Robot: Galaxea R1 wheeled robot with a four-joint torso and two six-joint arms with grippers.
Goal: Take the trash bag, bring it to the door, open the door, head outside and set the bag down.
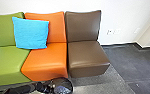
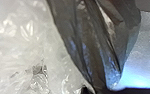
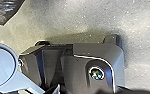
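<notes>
Gray flr (image 1: 133, 63) | crinkly dk bag (image 2: 91, 47) | L end effector (image 1: 44, 87), R: opening/hold can't tell

Bag (image 3: 3, 11): 1 bit shows, dark and shiny, full of wrinkles, getting thin at 1 end, apart from the base
Base (image 3: 93, 52): big, dark grey, with 1 thin pale line that bends round
Ring (image 3: 96, 73): on the base, round and shiny, with blue and green glints
Disc (image 3: 1, 67): pale blue-grey, round, joined to a bar (image 3: 28, 82), near the base
Floor (image 3: 73, 20): grey with tiny bright specks, a soft shadow beside the base
</notes>
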